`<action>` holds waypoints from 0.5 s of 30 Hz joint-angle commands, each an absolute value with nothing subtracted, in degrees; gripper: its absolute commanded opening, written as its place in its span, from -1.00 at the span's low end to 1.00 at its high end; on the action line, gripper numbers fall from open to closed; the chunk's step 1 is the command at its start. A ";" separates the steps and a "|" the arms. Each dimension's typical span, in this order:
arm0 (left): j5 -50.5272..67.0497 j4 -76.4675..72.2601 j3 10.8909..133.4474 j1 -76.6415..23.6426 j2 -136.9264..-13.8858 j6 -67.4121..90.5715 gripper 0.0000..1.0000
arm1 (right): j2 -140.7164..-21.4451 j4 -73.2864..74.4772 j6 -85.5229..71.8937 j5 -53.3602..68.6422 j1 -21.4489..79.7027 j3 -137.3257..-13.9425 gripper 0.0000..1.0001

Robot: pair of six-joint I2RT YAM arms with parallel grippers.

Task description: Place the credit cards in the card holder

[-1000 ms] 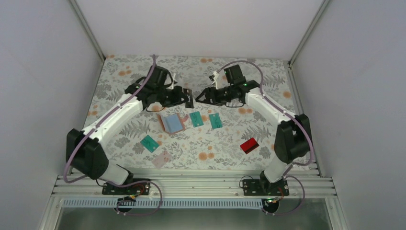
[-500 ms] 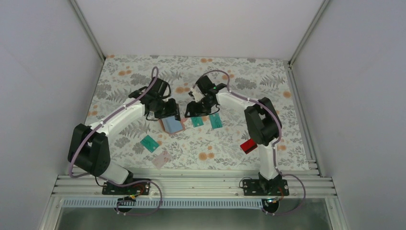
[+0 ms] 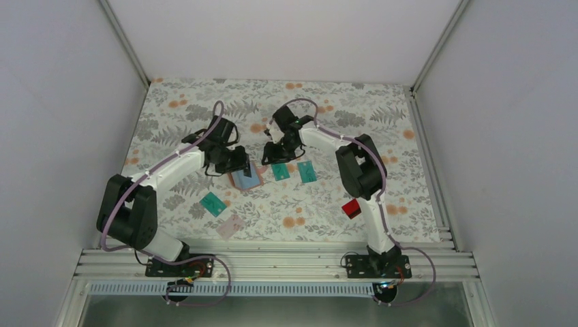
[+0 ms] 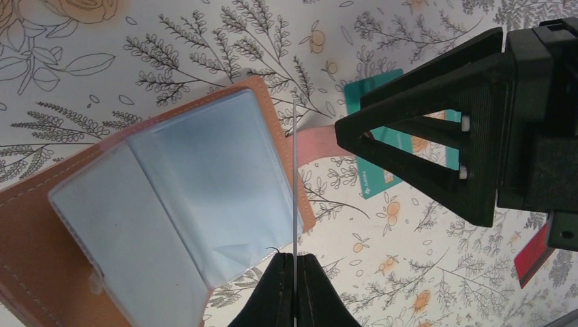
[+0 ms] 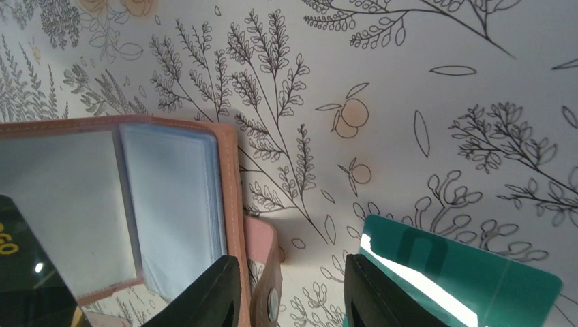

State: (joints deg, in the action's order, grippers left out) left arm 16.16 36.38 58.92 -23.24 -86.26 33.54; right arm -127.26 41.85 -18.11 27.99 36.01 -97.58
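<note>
Your left tool [image 4: 294, 262] is pinched tight on the black card [image 4: 294, 170], which shows edge-on right above the card holder [image 4: 27, 259]. The holder lies flipped open on the worktop [image 4: 102, 61], clear sleeves up. Can't tell if the card's actually in a sleeve. Your right tool [image 5: 290, 276] has its fingers apart, straddling the holder's clasp edge. A teal card [image 5: 463, 272] lies just beside it.

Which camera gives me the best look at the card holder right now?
Left wrist: the card holder lies open, clear sleeves in plain view. Right wrist shows only one end; top external shows it small and far off.
</note>
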 commanded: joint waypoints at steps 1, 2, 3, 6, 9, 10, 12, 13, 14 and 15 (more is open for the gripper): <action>17.25 34.81 58.07 -22.21 -85.57 32.05 -0.95 | -128.56 43.67 -17.60 28.87 37.07 -100.39 -0.24; 17.31 34.74 58.09 -22.05 -85.60 31.93 -0.95 | -128.58 43.68 -17.54 28.89 37.23 -100.33 -0.26; 17.31 34.72 58.03 -21.94 -85.65 31.73 -0.95 | -128.58 43.73 -17.43 28.91 37.38 -100.29 -0.30; 17.40 34.48 57.40 -21.56 -85.90 31.39 -0.95 | -129.03 44.05 -17.25 29.13 37.70 -100.32 -0.55; 17.25 34.41 56.47 -20.94 -85.66 31.01 -0.95 | -129.49 44.74 -17.47 28.25 37.75 -100.09 -0.81; 17.09 34.41 56.09 -20.63 -85.44 30.88 -0.95 | -129.35 44.99 -17.65 27.83 37.75 -99.91 -0.87; 17.09 34.39 55.13 -19.84 -85.15 30.64 -0.95 | -128.98 45.10 -18.24 27.14 37.75 -99.01 -0.91; 17.40 34.26 54.52 -19.37 -84.97 30.53 -0.95 | -128.57 45.05 -18.53 27.07 37.73 -98.35 -0.92; 17.75 33.88 54.03 -18.91 -84.87 30.50 -0.95 | -128.15 44.82 -18.85 26.94 37.72 -97.55 -0.92; 18.24 33.51 53.49 -18.52 -84.69 30.43 -0.95 | -127.81 44.52 -19.18 26.97 37.71 -96.77 -0.92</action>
State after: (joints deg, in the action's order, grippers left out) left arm 16.93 34.79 55.33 -20.10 -86.21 31.70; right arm -128.70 43.92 -17.96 27.99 37.23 -98.43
